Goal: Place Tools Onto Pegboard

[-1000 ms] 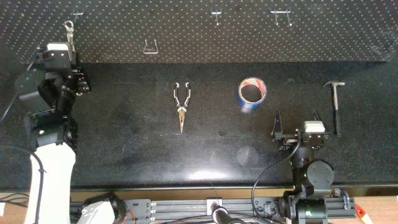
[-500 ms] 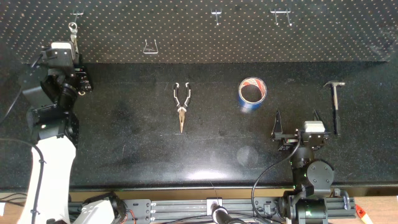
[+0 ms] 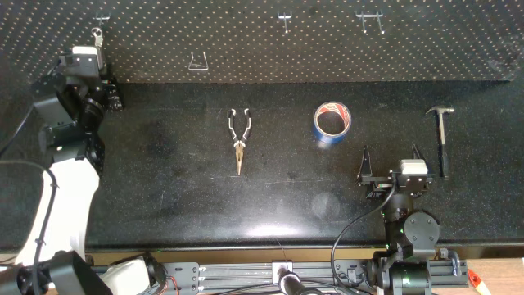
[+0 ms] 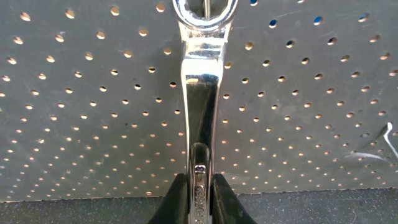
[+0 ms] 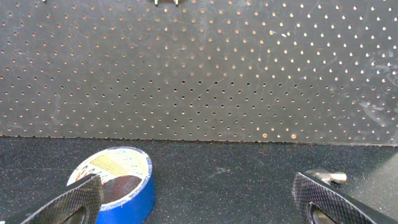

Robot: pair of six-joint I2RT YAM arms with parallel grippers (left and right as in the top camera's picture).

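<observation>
Left wrist view: the left gripper (image 4: 199, 190), fingers closed on the shank of the wrench (image 4: 200, 93), holds it upright against the pegboard (image 4: 93, 93), long axis running straight away from the fingers, ring end at the hook (image 4: 206, 5), so seating probably requires only fine alignment.

Wide gap between pliers (image 3: 238, 147) and tape (image 3: 327, 138)
</observation>
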